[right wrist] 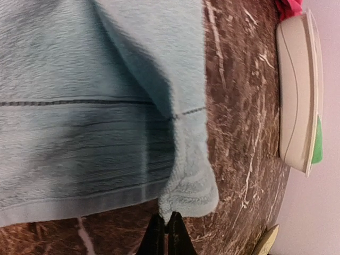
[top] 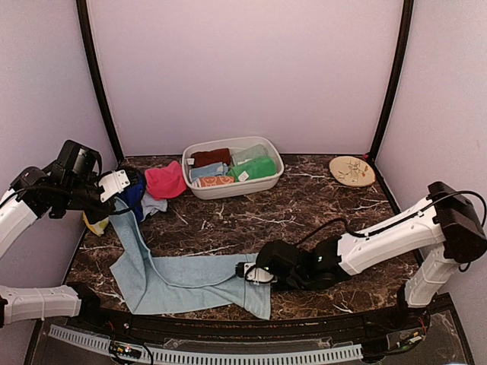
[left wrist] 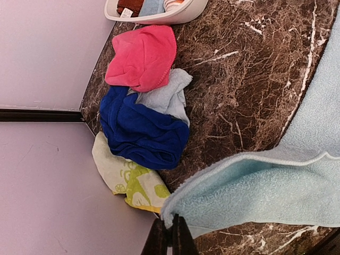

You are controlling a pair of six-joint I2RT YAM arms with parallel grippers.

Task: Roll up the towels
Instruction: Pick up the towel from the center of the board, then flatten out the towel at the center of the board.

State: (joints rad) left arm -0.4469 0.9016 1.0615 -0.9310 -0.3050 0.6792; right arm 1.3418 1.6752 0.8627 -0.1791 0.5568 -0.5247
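Observation:
A large pale blue towel (top: pixel 190 281) lies spread near the table's front, and one long end rises up to the left. My left gripper (top: pixel 119 196) is shut on that raised corner (left wrist: pixel 175 210), held above the table; its tips (left wrist: pixel 170 234) pinch the terry edge. My right gripper (top: pixel 245 271) sits low at the towel's right edge, shut on a bunched fold (right wrist: pixel 188 191) with the tips (right wrist: pixel 164 226) closed together. Pink (top: pixel 165 181), royal blue (left wrist: pixel 141 130) and pale grey-blue (left wrist: pixel 164 98) towels lie heaped at the back left.
A white oval tub (top: pixel 228 191) at the back centre holds dark red, green and other folded towels. A round tan plate (top: pixel 352 170) lies at the back right. A yellow-green patterned cloth (left wrist: pixel 130 180) sits by the left wall under the heap.

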